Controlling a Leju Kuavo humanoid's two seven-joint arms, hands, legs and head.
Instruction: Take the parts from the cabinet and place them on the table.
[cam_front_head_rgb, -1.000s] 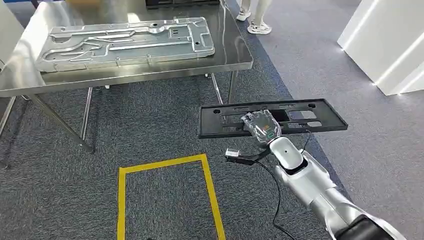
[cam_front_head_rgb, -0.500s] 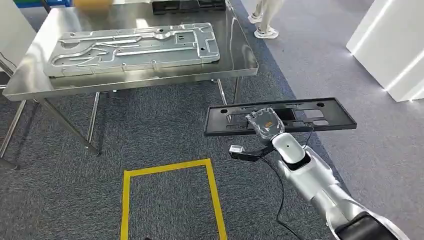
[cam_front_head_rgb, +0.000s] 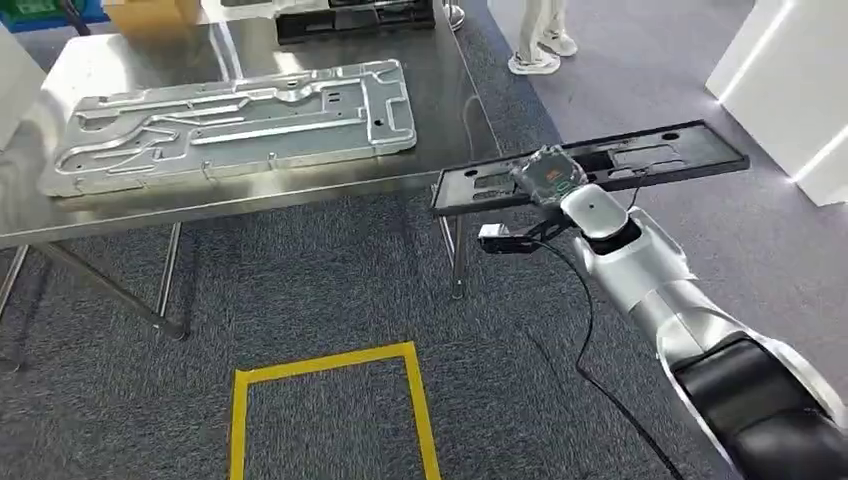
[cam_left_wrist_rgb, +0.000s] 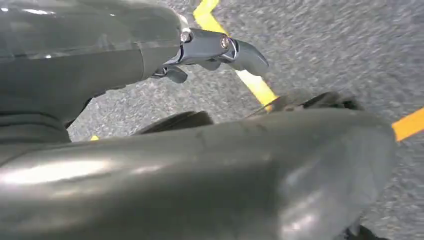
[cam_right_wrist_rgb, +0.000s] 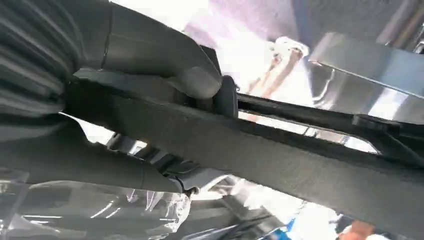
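Carrying step right now. Right hand (cam_front_head_rgb: 548, 178) clamped on the long black plastic frame (cam_front_head_rgb: 640, 160), fingers (cam_right_wrist_rgb: 165, 65) wrapped over its upper edge and thumb underneath, so gripping it near the middle with both ends sticking out toward 3 and 9 o'clock. Frame held roughly level, a bit up at the 3 o'clock end, hovering just off the near right corner of the steel surface (cam_front_head_rgb: 440, 110), its 9 o'clock tip about over the edge. Not resting on anything yet.

Already on the surface: big silver stamped panel (cam_front_head_rgb: 230, 125) filling most of the near half, another black part (cam_front_head_rgb: 350, 20) toward 12 o'clock, cardboard box (cam_front_head_rgb: 150, 12) at 11 o'clock. Person's shoes (cam_front_head_rgb: 540, 55) past the far corner at about 1 o'clock. Yellow floor marking (cam_front_head_rgb: 330, 365) down at 6 o'clock.

Left hand (cam_left_wrist_rgb: 220, 47) hanging low over the carpet, nothing visibly in it, but can't honestly tell from that angle whether the fingers are spread or curled.

To do this bit well, probably: lift clear of the edge before swinging in, keep the frame flat so the long ends don't clip the rim, and aim for the free strip at 3 o'clock of the silver panel rather than stacking on top. Let go only once the whole length sits supported, otherwise likely to tip off the corner.
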